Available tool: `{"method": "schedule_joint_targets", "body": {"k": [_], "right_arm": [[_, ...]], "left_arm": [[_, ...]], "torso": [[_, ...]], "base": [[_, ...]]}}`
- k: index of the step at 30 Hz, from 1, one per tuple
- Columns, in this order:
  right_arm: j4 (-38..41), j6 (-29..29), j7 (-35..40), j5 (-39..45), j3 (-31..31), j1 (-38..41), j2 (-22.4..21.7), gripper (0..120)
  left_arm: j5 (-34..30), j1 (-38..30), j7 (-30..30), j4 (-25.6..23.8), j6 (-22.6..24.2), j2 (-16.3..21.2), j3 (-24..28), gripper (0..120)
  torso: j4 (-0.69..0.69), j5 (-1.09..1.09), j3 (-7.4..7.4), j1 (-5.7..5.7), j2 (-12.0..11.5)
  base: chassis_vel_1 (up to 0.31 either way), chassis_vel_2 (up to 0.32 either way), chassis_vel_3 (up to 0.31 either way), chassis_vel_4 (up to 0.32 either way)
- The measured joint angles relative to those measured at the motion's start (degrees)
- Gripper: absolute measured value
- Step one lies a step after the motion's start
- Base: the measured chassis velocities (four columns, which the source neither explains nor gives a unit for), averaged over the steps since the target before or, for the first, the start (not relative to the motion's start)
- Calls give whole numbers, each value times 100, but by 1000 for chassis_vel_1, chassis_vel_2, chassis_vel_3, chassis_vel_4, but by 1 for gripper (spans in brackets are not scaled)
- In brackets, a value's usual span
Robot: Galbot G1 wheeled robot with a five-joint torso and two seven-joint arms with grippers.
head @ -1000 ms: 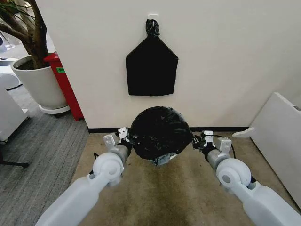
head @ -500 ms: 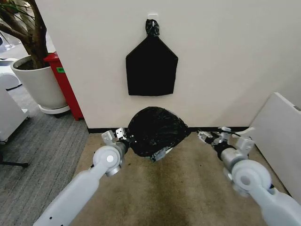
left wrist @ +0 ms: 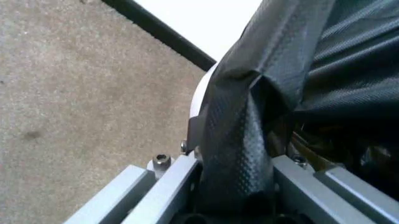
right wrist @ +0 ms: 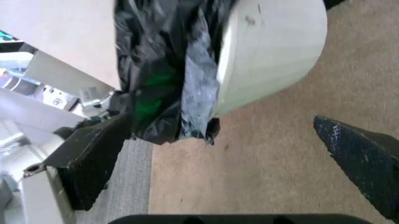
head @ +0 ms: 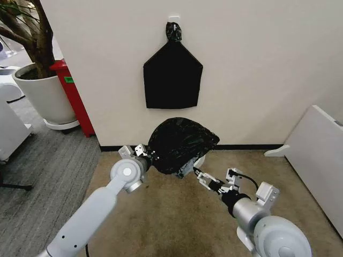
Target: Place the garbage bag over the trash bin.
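Garbage bag (head: 179, 145) draped over the trash bin (right wrist: 268, 51).
Left gripper (head: 143, 155) clamped on the bag's edge; right gripper (head: 202, 178) fingers apart, just beside the bin.

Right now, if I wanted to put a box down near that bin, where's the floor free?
Free: the carpet between the two arms, and to the right toward the white panel. Crowded: around the bin, where the left hand grips the black bag and the right hand hovers.
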Motion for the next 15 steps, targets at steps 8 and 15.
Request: {"method": "schedule_joint_targets", "body": {"k": [8, 15], "right_arm": [[-218, 160, 58, -3, -278, 219, 188, 88], [-373, 227, 171, 27, -406, 454, 306, 79]], "left_arm": [[200, -47, -11, -21, -23, -123, 77, 0], [315, -68, -29, -58, -42, -182, 165, 0]], "torso": [[0, 0, 0, 0, 0], [0, 0, 0, 0, 0]], "base": [[0, 0, 0, 0], [0, 0, 0, 0]]}}
